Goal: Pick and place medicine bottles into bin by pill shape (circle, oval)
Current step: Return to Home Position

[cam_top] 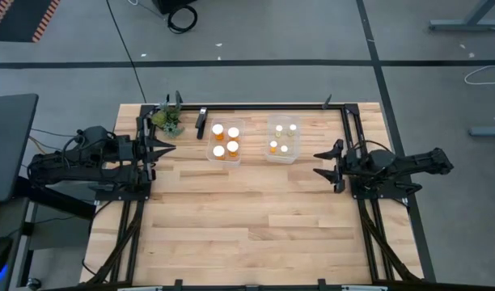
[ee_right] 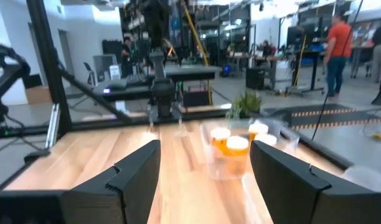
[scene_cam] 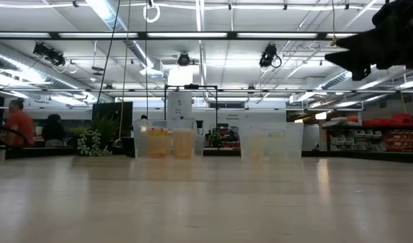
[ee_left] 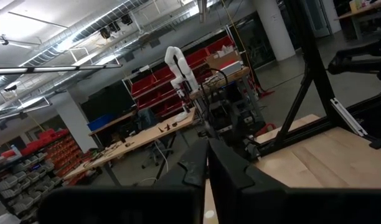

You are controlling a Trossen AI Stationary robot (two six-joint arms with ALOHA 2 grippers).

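Readable text: none in any view.
Orange bottles [cam_top: 218, 129]: plain white caps seen from above; any label on their sides is too small to read.
Pale bottles [cam_top: 278, 129]: the same, no writing can be made out.
Left bin [cam_top: 240, 159]: clear walls, no legible mark.
Right bin [cam_top: 297, 158]: clear walls, no legible mark.
Board [scene_cam: 179, 104]: pale panel behind the bins in the low view, too blurred to read.
Striped tape [cam_top: 45, 18]: orange and black bars on the floor, a pattern without letters.
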